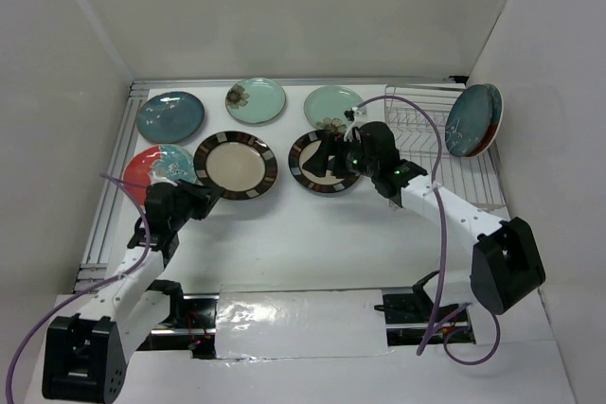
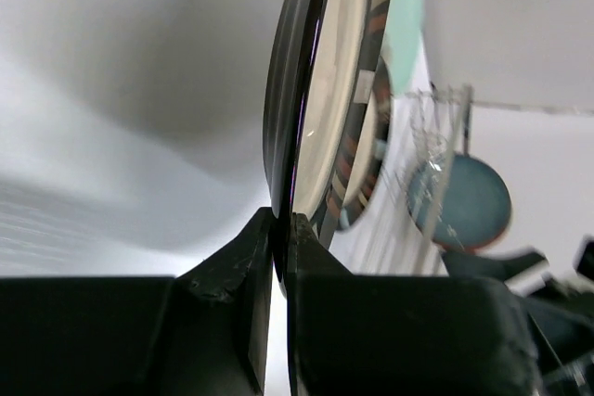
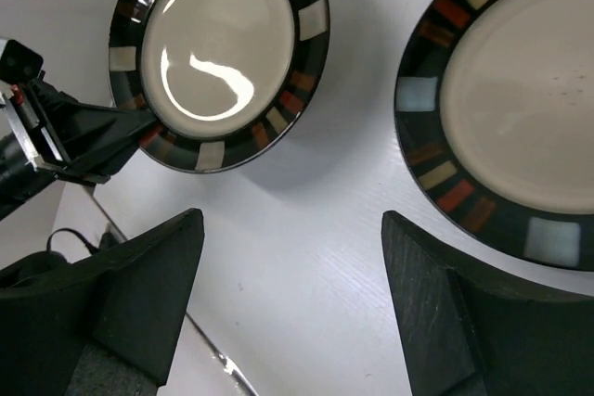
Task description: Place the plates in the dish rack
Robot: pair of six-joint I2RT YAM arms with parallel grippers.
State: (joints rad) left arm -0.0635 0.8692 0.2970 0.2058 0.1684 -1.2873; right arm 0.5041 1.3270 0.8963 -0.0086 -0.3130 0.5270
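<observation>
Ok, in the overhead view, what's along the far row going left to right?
Dark teal plate → mint flower plate → second mint plate → dish rack, a teal plate upright at its right end.

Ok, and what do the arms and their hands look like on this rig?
Both arms are alike: the left arm and right arm have white links with chunky black joint housings and black bases. A purple cable loops loosely along each. The left hand and right hand have matte black, wedge-shaped fingers. Small green lights glow near the right wrist.
</observation>
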